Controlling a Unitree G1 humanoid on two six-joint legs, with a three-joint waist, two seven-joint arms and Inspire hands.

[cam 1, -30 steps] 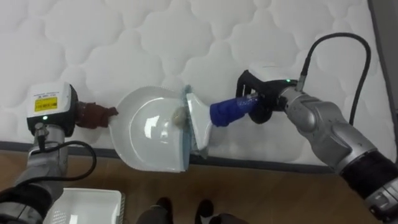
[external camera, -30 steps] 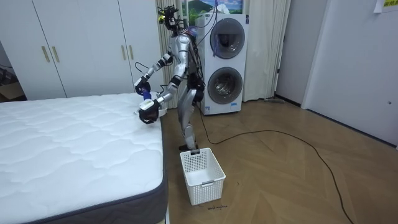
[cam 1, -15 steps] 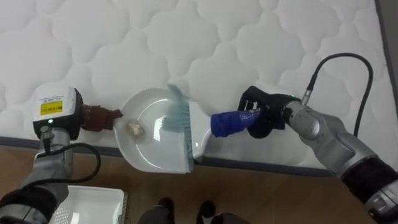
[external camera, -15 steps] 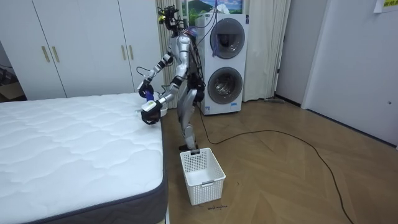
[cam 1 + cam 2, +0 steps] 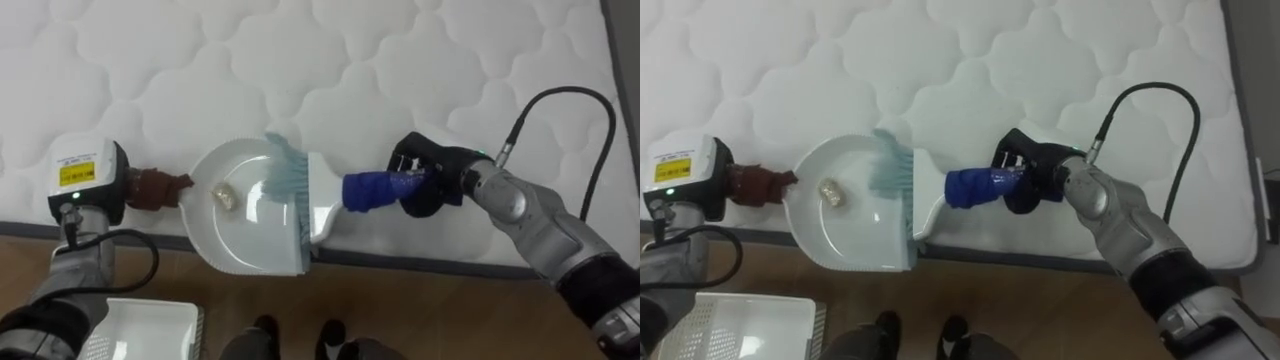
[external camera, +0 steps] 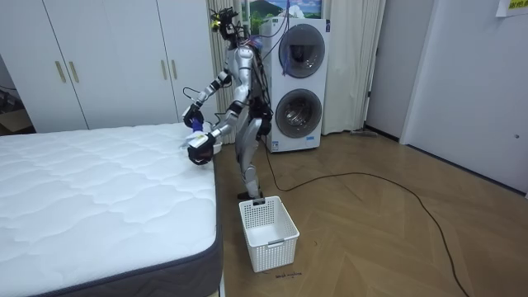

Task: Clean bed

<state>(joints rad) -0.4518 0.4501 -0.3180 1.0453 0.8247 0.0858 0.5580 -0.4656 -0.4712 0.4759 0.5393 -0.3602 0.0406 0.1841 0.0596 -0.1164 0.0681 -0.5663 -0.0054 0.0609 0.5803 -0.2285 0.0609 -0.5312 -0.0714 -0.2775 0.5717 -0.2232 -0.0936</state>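
My right hand (image 5: 432,183) is curled round the blue handle of the brush (image 5: 325,196), above the quilted mattress (image 5: 400,60) close to its near edge. The brush lies level and points to my left; its pale blue bristles (image 5: 285,182) reach over the rim of the dustpan and stand inside the pan.

My left hand (image 5: 88,178) is closed on the brown handle of the white dustpan (image 5: 235,235), also at the near edge. The pan's open mouth faces my right hand. Part of the pan rests over the mattress; its rounded back overhangs the dark border of the bed towards the wooden floor.

The task's thing, a small pale scrap (image 5: 222,196), lies inside the dustpan, just to the left of the bristles and apart from them.

A white slatted basket (image 5: 140,328) stands on the floor below my left arm, beside the bed.

In the room view I stand upright at the corner of the bed, with two stacked washing machines (image 6: 301,82) behind me.
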